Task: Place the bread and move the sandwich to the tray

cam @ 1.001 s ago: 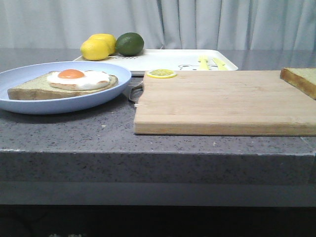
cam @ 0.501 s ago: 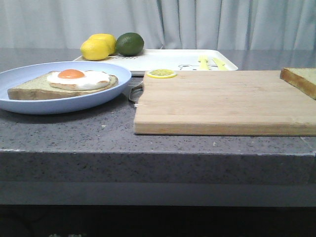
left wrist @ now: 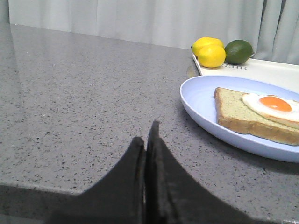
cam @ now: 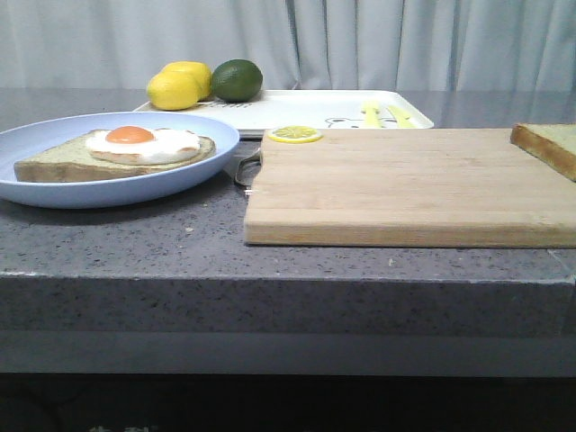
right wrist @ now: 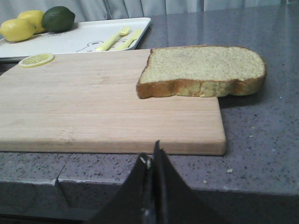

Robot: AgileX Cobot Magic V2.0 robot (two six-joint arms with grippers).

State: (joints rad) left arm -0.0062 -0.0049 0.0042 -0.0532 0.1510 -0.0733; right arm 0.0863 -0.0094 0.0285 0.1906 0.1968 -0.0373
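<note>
The plain bread (right wrist: 201, 70) lies on the far right corner of the wooden cutting board (right wrist: 93, 107), overhanging its edge; it also shows at the right edge of the front view (cam: 547, 146). The sandwich (cam: 121, 151), a slice with a fried egg, sits on the round pale-blue plate (cam: 54, 193) at the left, also in the left wrist view (left wrist: 254, 112). The white tray (cam: 297, 110) stands behind the board. My left gripper (left wrist: 147, 135) is shut and empty, low over the counter left of the plate. My right gripper (right wrist: 152, 156) is shut and empty at the counter's front edge, short of the board.
Two lemons (cam: 180, 85) and an avocado (cam: 237, 79) sit at the tray's left end. A yellow fork and knife (cam: 382, 114) lie on the tray. A lemon slice (cam: 294, 134) rests at the board's back left corner. A grey curtain hangs behind the counter.
</note>
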